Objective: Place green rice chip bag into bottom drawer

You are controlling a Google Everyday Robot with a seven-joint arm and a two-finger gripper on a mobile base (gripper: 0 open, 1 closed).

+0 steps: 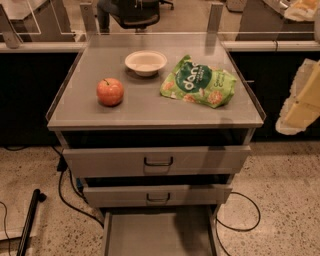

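Rightward, at the very edge of view: pale yellow-and-white tool (300,97), raised well above the bench top and out past its right rim. Open or closed: cannot tell.

Nearest to it, on the right half of the flat grey metal bench (150,107): crinkly light green rice chip bag (198,81) with a dark green round logo and white lettering, lying flat and slightly askew, well apart from the tool.

Just left of the bag and a little farther back: shallow round white bowl (145,62), upright, near the bag but not touching it. Farther left and nearer the front edge: round red-orange apple (110,92), stem up, apart from the bowl.

Below the bench top: grey metal upper drawer (200,161) and middle drawer (195,195), each with a dark handle and a dark gap above it. Lowest of all: wide grey bottom drawer (157,232), pulled out toward the camera, flat floor showing.

On the speckled floor (285,175) around the cabinet: black cables (67,197) at left and right, and a black rod (29,220) at lower left. Behind the bench: black office chair (132,12).
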